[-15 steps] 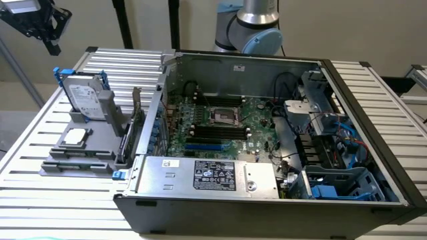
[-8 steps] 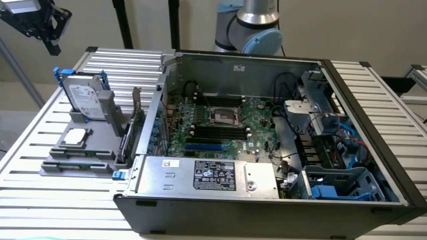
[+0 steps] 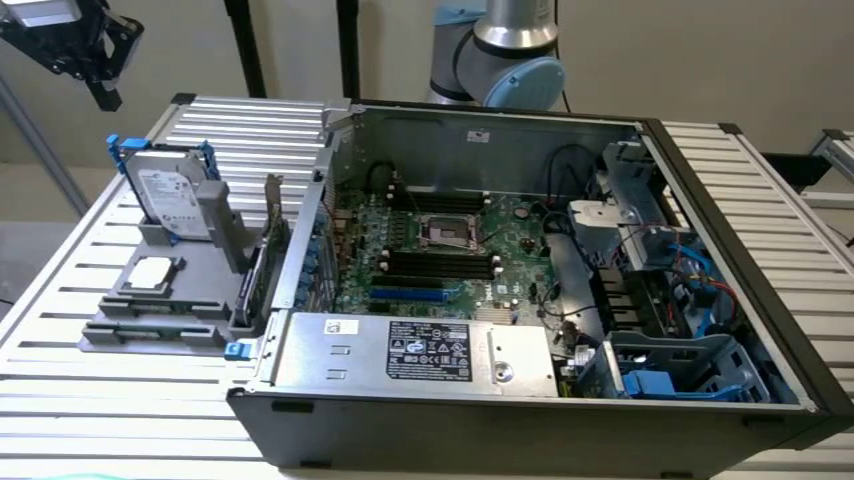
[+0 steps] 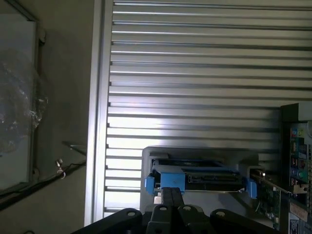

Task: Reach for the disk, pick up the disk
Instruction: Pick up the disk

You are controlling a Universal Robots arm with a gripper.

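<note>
The disk is a silver-grey hard drive with a white label and a blue bracket. It stands upright in a grey holder on the exterior view's left. My gripper hangs high above the table, up and to the left of the disk and well apart from it. In the wrist view the disk appears edge-on, its blue bracket just past my gripper. The two black fingers are pressed together with nothing between them.
An open computer case takes up the middle and right of the slatted metal table. A silver box with a black label sits at the case's front. A small square chip lies on the holder, and a circuit card stands beside it.
</note>
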